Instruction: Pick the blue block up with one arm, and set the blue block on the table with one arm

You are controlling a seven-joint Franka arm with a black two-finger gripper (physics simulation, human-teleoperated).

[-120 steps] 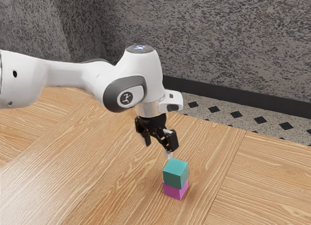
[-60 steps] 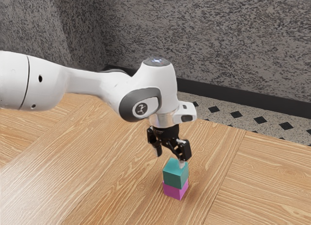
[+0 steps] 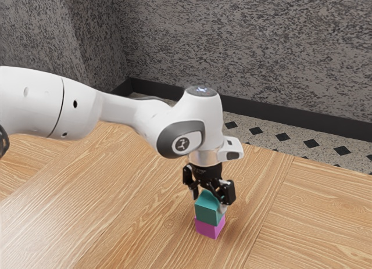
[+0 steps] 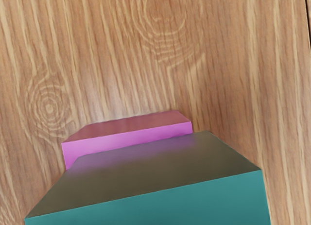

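In the exterior view, the blue block (image 3: 208, 214) is resting at twelve o'clock upon the magenta block (image 3: 208, 228), which is bearing it above the counter (image 3: 133, 217). The pincer (image 3: 209, 202) is standing wide open astride the blue block, gripping nothing, its placement presumably serving a grasp from opposite sides before lifting.

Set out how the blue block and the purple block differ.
Colour: the blue block is a greenish blue, while the purple block is a pinkish purple.
Place: the blue block sits on top of the purple block, which rests on the table.
Gripper: the blue block's upper part is between the open fingers of the gripper; the purple block lies below them.
Shared: both are plain, flat-sided blocks.
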